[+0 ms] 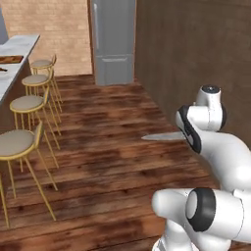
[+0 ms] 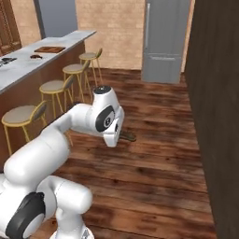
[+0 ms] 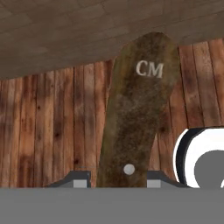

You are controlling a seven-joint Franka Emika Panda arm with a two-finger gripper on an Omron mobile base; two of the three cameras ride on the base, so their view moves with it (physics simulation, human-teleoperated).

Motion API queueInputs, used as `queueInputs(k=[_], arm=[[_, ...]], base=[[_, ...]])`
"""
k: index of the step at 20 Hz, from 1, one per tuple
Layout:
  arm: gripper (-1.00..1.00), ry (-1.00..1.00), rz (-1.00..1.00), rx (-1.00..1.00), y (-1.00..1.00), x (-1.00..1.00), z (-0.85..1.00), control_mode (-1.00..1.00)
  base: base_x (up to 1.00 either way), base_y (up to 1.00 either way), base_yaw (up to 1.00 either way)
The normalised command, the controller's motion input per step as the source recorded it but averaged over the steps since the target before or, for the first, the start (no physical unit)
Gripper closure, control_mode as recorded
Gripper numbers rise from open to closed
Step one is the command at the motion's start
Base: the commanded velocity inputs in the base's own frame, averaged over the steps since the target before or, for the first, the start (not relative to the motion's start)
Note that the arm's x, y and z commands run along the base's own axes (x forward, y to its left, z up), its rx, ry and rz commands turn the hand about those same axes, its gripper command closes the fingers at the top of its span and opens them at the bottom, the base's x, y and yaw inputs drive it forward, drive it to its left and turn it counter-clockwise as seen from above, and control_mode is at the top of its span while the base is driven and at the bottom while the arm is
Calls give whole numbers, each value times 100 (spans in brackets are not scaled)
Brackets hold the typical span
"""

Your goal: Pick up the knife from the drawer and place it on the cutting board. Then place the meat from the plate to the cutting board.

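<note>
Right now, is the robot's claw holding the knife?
Yes. The claw is shut on the knife; its handle sits between the fingertips, blade sticking out sideways.

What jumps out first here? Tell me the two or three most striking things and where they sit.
The knife stands out most: its brown handle, marked CM, sits clamped in the gripper, with the silver blade sticking out left of the arm in the left base view. Gold bar stools line the counter on the left, where the cutting board lies.

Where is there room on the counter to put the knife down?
The counter is bare along its near stretch, above the stools. The far end is crowded: the board and a dark item sit there. The gripper holds the knife.
</note>
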Motion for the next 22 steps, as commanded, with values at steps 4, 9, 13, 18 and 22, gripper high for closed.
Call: queueInputs(k=[4,9,13,18,22], arm=[[100,0,0,0,0,0,0,100],[100,0,0,0,0,0,0,100],[100,0,0,0,0,0,0,100],[100,0,0,0,0,0,0,100],[100,0,0,0,0,0,0,100]], base=[[100,-4,43],[96,-57,40],[93,-79,33],[97,-71,34],[94,-67,36]])
